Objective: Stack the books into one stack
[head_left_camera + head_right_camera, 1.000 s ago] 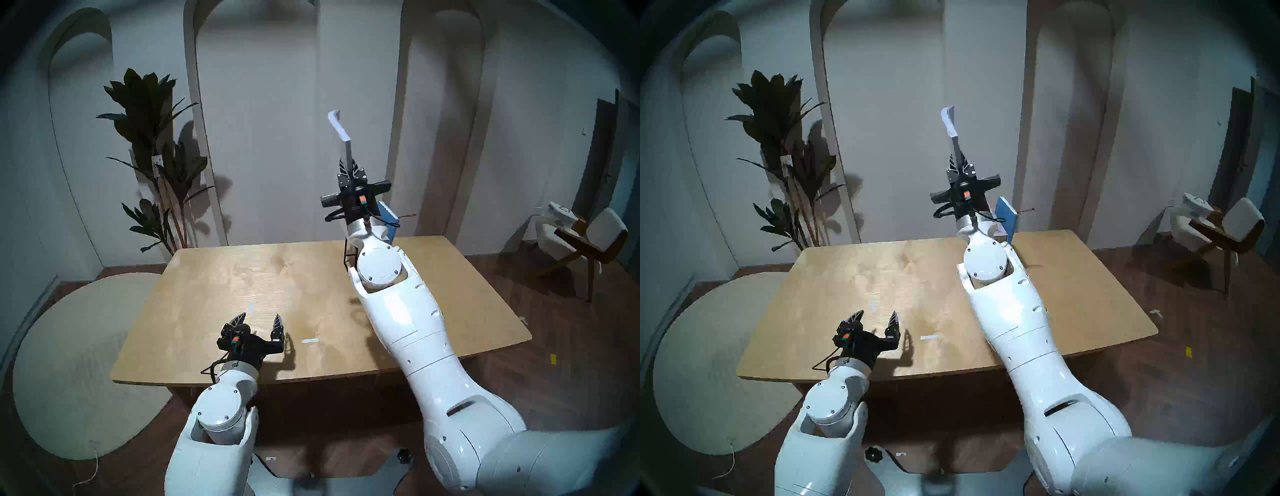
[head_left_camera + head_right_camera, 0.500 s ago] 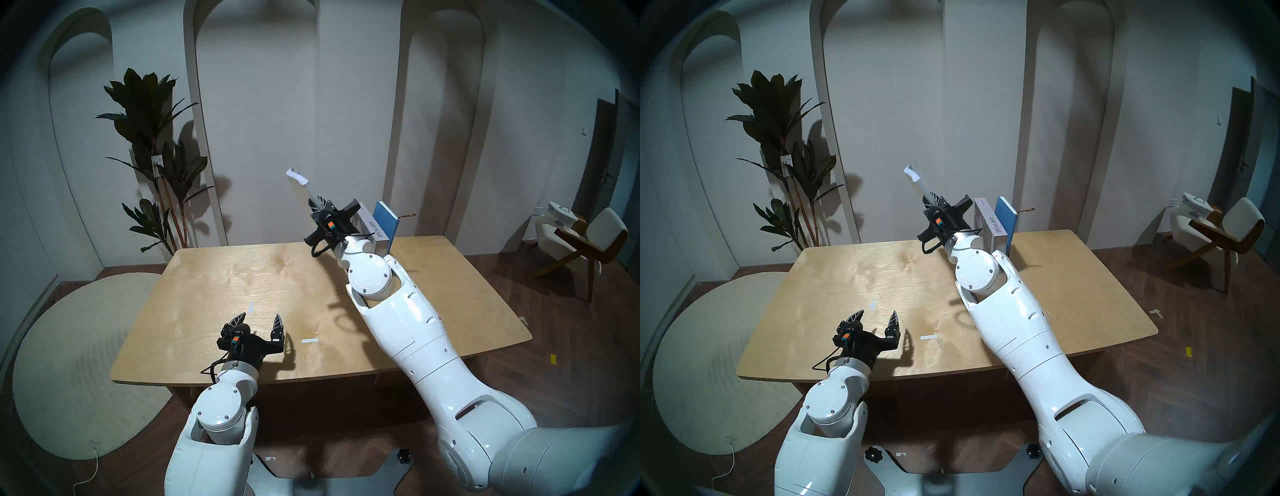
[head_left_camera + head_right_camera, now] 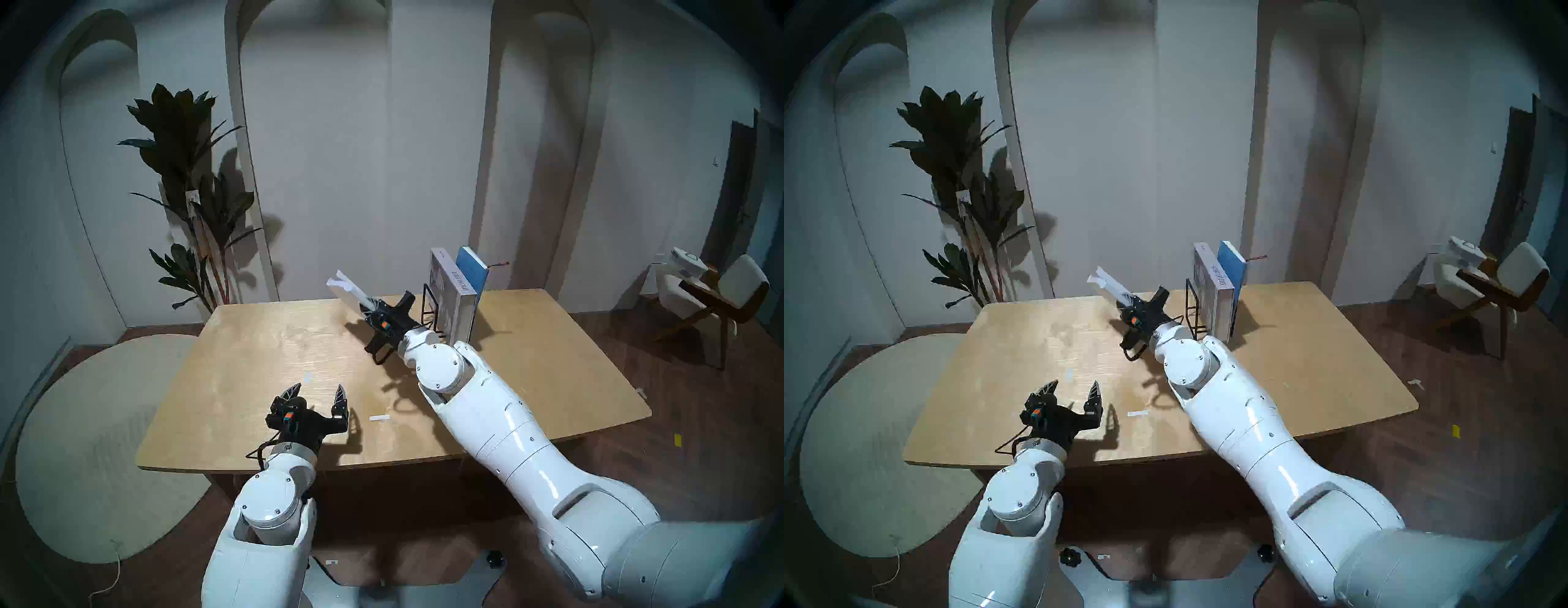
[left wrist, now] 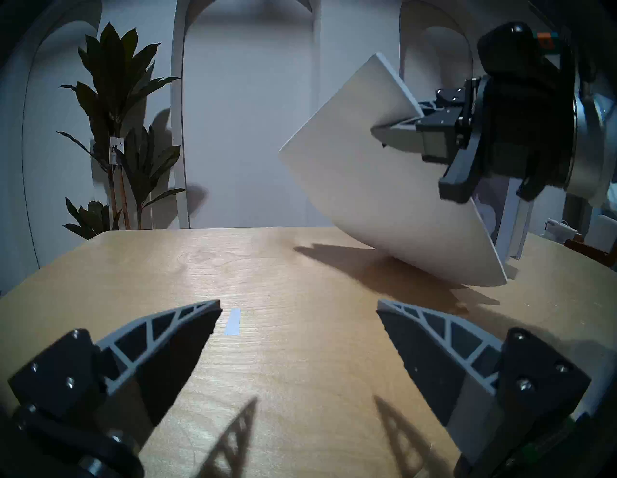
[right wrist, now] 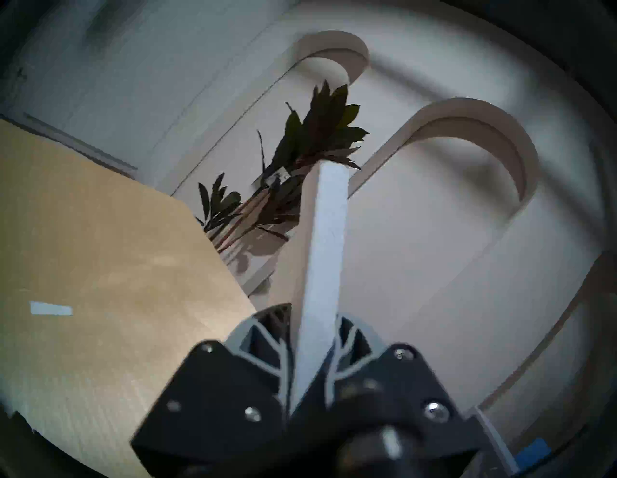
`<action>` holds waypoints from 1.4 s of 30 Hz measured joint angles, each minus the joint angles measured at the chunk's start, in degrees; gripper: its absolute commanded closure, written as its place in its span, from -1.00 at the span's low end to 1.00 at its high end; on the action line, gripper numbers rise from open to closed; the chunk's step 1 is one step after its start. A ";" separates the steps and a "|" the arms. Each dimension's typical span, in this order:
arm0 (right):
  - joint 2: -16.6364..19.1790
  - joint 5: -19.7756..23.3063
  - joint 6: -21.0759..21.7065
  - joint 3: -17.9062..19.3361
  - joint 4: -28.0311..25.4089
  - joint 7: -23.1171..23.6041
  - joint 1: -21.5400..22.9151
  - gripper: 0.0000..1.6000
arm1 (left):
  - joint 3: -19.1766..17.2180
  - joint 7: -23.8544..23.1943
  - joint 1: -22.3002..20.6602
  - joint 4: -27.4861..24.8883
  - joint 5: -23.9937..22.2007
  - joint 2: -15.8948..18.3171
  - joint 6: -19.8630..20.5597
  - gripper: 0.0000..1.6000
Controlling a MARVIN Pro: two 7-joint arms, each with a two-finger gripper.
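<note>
The large thin white book [image 4: 377, 187] is clamped by one edge between the closed fingers of the right gripper [image 4: 399, 128] and is held tilted over the far middle part of the wooden table [image 3: 297, 361]. In the left wrist view its broad face is turned toward that camera and its lower corner is seen close above the tabletop; whether it touches the wood cannot be told. From the fingers the book runs away along the gripper's own line, out toward the far left, so its long axis slants down toward the table, not flat to it. The coming move, as judged, turns on that tilt: the cover must be brought flat before release, since this book is to serve as the base of the stack.

The left gripper [image 3: 318, 392] is held near the front edge with its fingers wide apart and nothing between them; the right arm is plainly the nearer one to all three books.

Just to the right of the held book, the black wire rack [image 3: 430, 308] is seen on the table. The thick grey book [image 3: 452, 297] stands upright in it, and the smaller blue book [image 3: 471, 274] leans behind that one, its ribbon sticking out.
</note>
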 measured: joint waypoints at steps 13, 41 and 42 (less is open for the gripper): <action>-1.79 -3.73 -0.30 -4.06 4.99 -1.43 0.67 1.00 | 0.00 0.00 0.00 0.02 0.00 0.00 0.00 -1.00; -7.67 -3.91 -3.37 -2.59 23.52 -7.72 6.65 1.00 | 0.00 0.00 0.00 0.02 0.00 0.00 0.00 -1.00; -7.76 -3.88 -3.37 -2.54 23.66 -7.80 6.73 1.00 | 0.00 0.00 0.00 0.02 0.00 0.00 0.00 -1.00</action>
